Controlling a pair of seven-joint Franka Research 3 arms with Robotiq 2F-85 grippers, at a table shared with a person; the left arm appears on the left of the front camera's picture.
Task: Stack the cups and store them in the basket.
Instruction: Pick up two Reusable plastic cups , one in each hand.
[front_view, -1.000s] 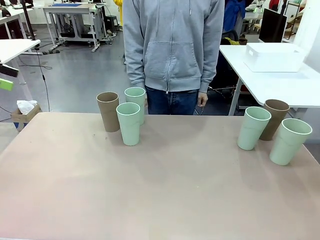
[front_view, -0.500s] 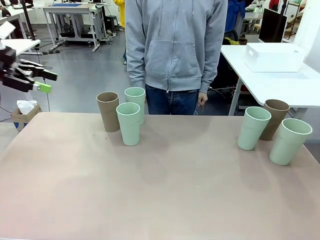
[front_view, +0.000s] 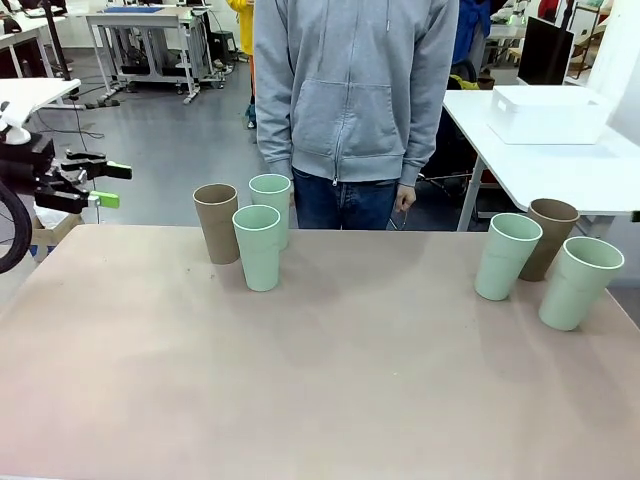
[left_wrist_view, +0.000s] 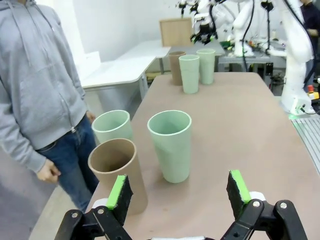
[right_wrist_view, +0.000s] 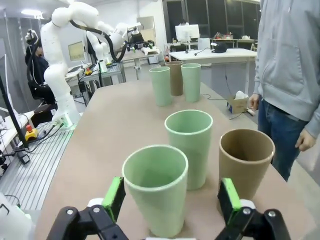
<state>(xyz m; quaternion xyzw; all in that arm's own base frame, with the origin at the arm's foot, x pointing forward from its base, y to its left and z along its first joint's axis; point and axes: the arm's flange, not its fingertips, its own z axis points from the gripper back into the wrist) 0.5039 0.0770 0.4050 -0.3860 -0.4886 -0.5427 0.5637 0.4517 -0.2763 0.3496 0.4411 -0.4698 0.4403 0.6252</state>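
Note:
Six cups stand upright on the table in two groups of three. On the left are a tan cup (front_view: 217, 222), a mint cup (front_view: 271, 205) behind it and another mint cup (front_view: 258, 247) in front. On the right are a mint cup (front_view: 507, 256), a tan cup (front_view: 553, 238) and a mint cup (front_view: 580, 282). My left gripper (front_view: 112, 185) hovers open off the table's left edge, facing the left group (left_wrist_view: 171, 145). My right gripper (right_wrist_view: 172, 199) is open and empty, just to the right of the right group, facing it. The white basket (front_view: 548, 113) sits on a side table at the far right.
A person in a grey hoodie (front_view: 350, 90) stands at the far edge, hands hanging down. The side table (front_view: 560, 175) with the basket lies beyond the right corner. A cardboard box (front_view: 45, 228) sits on the floor at the left.
My left gripper has come in from the left edge toward the left cups. The cups have not moved. The person has shifted slightly to the right.

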